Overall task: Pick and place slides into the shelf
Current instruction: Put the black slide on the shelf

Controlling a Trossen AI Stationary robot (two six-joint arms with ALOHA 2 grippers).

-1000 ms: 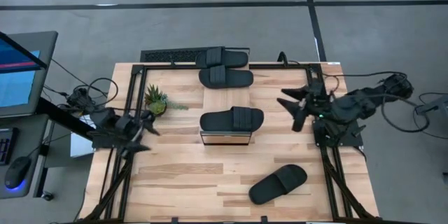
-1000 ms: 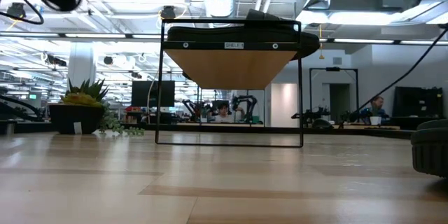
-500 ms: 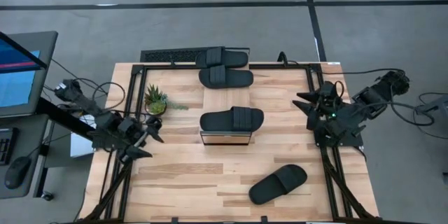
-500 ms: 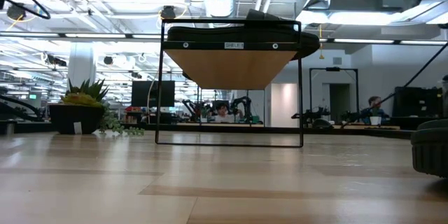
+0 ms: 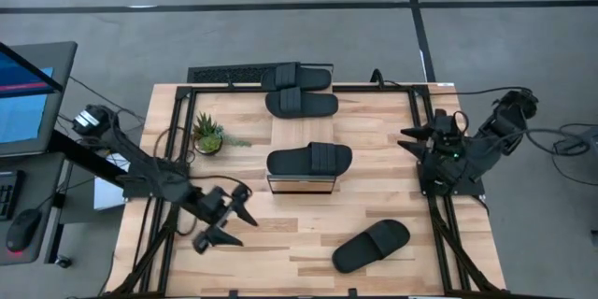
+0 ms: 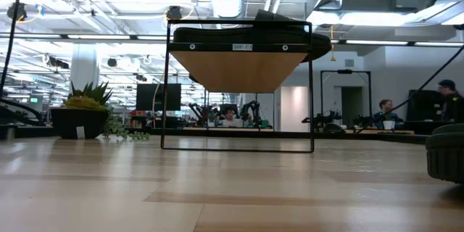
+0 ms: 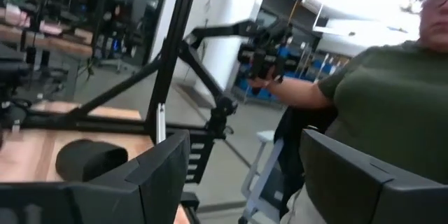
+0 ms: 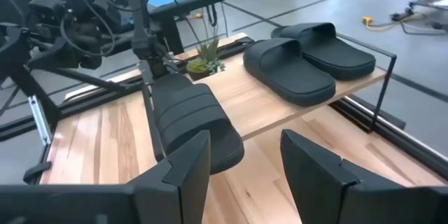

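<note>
Three black slides sit on the shelf [image 5: 301, 127], a long wood plank that runs down the middle of the counter [image 5: 243, 243]. Two of them lie side by side at the far end: the far slide [image 5: 297, 78] and the second slide [image 5: 301, 105], close together. The third slide [image 5: 309, 160] rests at the near end of the shelf, just above its front edge. The fourth slide [image 5: 371, 246] is not on the shelf. It lies tilted on the counter, near the front and toward the right side, well apart from the others.

The left gripper [image 5: 227, 218] hangs over the front left part of the counter, pointing toward the middle. Its fingers [image 7: 162, 171] are spread wide and hold nothing. It is near the shelf's front end but not touching anything.

The right gripper [image 5: 418, 135] waits at the right edge of the counter, beside the shelf. Its fingers [image 8: 183, 164] are partly apart and hold nothing.

A small potted plant [image 5: 207, 134] stands on the counter to the left of the shelf. A person in a dark green shirt [image 7: 378, 105] shows in the room beyond the left gripper.
</note>
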